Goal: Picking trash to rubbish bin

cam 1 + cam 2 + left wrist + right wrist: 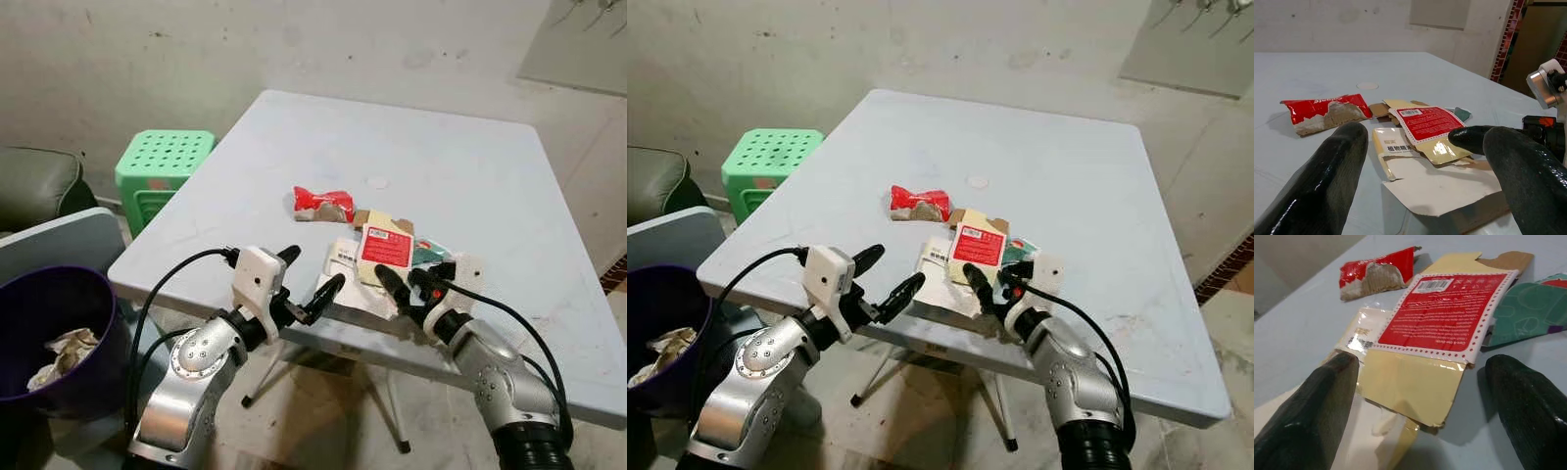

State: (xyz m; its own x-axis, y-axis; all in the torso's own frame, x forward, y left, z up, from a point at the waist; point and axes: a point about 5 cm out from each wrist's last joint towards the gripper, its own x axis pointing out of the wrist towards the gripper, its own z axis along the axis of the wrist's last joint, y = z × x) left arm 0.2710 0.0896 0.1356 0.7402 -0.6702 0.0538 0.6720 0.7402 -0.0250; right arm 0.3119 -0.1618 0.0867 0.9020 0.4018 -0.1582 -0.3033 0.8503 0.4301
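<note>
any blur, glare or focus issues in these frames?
Eye views: sharp, flat even light, soft shadows under the table. Left wrist view: trash sharp, the left gripper fingers close and soft, sheen on them. Right wrist view: red carton in focus, right gripper fingers blurred, slight glare on the white pack.

A flattened cream carton with a red label (385, 250) lies on the pale surface (470, 166), directly ahead of the right pincer (409, 284), its near edge between the spread fingertips. A white torn sheet (1440, 188) lies beneath it, a teal scrap (1528, 308) touches its right side. Farther beyond, apart, lies a crumpled red wrapper (322, 204).
</note>
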